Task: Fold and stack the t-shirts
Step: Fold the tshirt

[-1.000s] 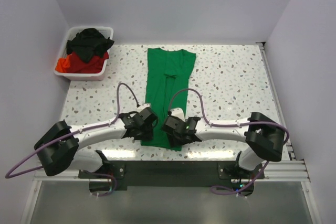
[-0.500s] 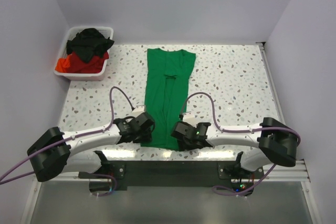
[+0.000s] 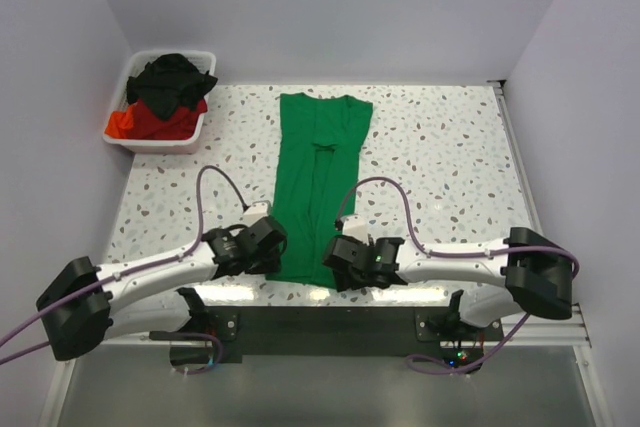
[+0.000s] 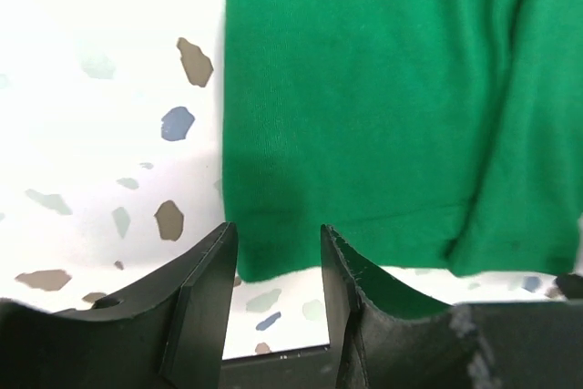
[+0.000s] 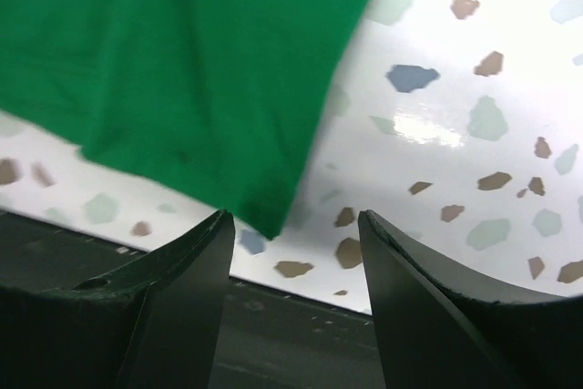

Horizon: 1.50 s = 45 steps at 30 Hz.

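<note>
- Left gripper (image 4: 278, 239) and right gripper (image 5: 291, 225) should, I judge, sink to the table (image 3: 450, 147), pinch every layer at the near hem corners of the green shirt (image 3: 320, 167) together, then carry the hem evenly toward the collar.
- Both stand open and empty, each straddling its own corner.
- Shirt lies lengthwise, folded narrow, mid-table.

The green t-shirt (image 3: 318, 187) is soft, matt knit cloth, smooth with shallow creases. The table (image 3: 440, 157) is a glossy white terrazzo-look slab with coloured flecks, with glare along its near edge. The bin (image 3: 150, 143) is smooth white plastic; the black t-shirt (image 3: 172, 79) and red t-shirt (image 3: 145, 123) in it are matt cloth. The fingers of the left hand (image 4: 276, 239) and right hand (image 5: 291, 225) look like matt black plastic
</note>
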Tool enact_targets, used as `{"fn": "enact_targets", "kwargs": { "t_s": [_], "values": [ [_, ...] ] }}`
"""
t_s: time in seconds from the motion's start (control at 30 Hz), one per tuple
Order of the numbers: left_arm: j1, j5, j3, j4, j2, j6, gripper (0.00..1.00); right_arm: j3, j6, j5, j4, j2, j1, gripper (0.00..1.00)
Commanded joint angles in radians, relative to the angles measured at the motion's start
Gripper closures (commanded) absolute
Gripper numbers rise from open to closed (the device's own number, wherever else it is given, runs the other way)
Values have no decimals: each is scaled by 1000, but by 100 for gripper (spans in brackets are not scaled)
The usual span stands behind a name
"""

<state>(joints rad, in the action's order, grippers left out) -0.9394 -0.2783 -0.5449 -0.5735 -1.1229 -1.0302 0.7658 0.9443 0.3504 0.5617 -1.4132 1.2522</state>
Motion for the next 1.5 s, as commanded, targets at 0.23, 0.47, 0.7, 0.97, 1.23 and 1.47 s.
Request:
{"fn": "enact_targets", "kwargs": {
  "t_s": [0.23,0.47,0.7,0.97,1.23,1.47],
  "values": [
    [-6,-67,-6,-132,258,-103,52,26,73,114,-25,163,21,41],
    [-7,22,72,-39,273,-126,52,-49,157,107,-89,172,21,48],
    [-4,50,121,1,256,-131,52,-109,185,99,-115,194,21,48],
    [-2,62,157,55,230,-133,53,-163,186,70,-189,184,23,49],
    [-2,62,183,53,235,-143,55,-184,177,41,-252,154,21,52],
    [-2,62,212,81,224,-154,57,-161,154,-2,-283,89,23,53]
  ]
}}
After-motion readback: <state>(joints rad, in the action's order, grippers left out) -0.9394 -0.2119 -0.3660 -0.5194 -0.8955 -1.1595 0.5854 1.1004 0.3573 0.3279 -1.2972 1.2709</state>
